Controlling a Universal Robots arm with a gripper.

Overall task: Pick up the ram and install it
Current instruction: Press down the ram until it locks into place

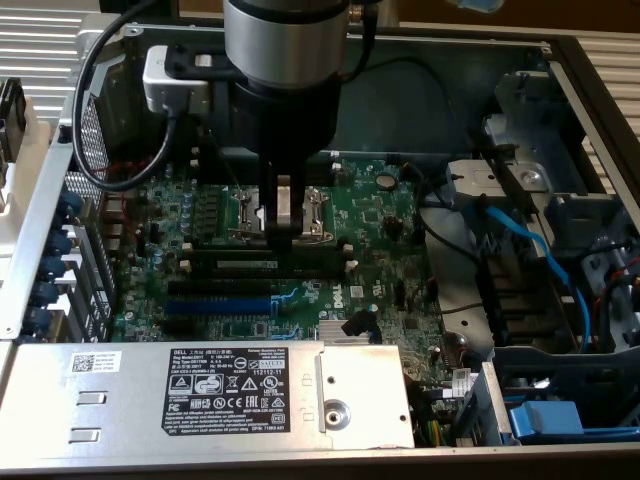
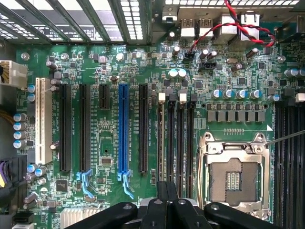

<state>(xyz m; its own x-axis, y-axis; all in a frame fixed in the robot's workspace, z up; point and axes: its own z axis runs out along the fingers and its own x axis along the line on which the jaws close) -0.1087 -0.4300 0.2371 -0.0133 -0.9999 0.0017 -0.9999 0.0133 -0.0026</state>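
Now | gripper (image 1: 282, 238) fingers closed, empty | above ram (image 1: 262, 263) seated in motherboard (image 1: 390, 225) slot

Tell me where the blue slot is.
The blue slot lies toward the exterior view's left, beside a black slot, near the power supply.

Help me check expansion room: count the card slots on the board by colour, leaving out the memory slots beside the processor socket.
White slot: 1
Blue slot: 1
Black slots: 4
Total: 6
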